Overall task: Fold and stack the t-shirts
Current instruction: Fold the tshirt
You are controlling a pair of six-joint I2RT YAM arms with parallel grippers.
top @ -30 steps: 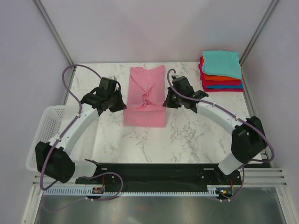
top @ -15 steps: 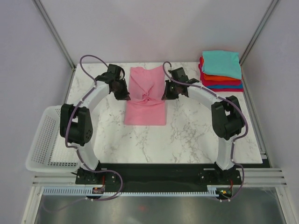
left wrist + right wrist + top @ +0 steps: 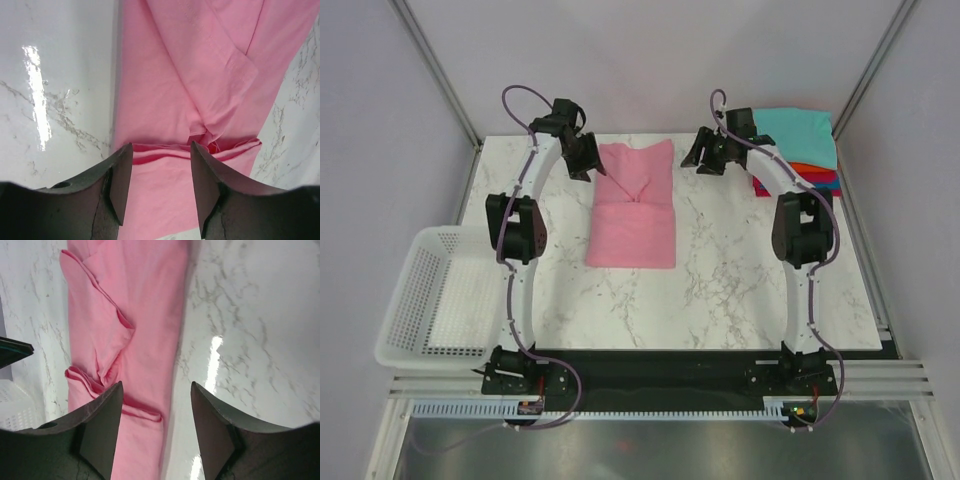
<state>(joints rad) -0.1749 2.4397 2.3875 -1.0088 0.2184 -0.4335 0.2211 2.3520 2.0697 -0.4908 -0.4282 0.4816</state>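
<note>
L gripper (image 3: 161,148) & R gripper (image 3: 156,386) flank pink t-shirt (image 3: 632,215), jaws apart, empty.

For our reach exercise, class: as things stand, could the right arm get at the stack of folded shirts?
Probably yes. The right gripper is open and empty, right beside the folded stack, and nothing lies between them; the pink shirt is on its other side.

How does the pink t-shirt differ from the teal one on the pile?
The pink t-shirt lies alone at centre; the teal t-shirt tops a stack of folded shirts at the far right corner. The pink one is only part-folded, long, with bunched creases at its middle; the teal one is a compact, smooth rectangle. Both are plain, single-coloured cloth lying flat.
</note>
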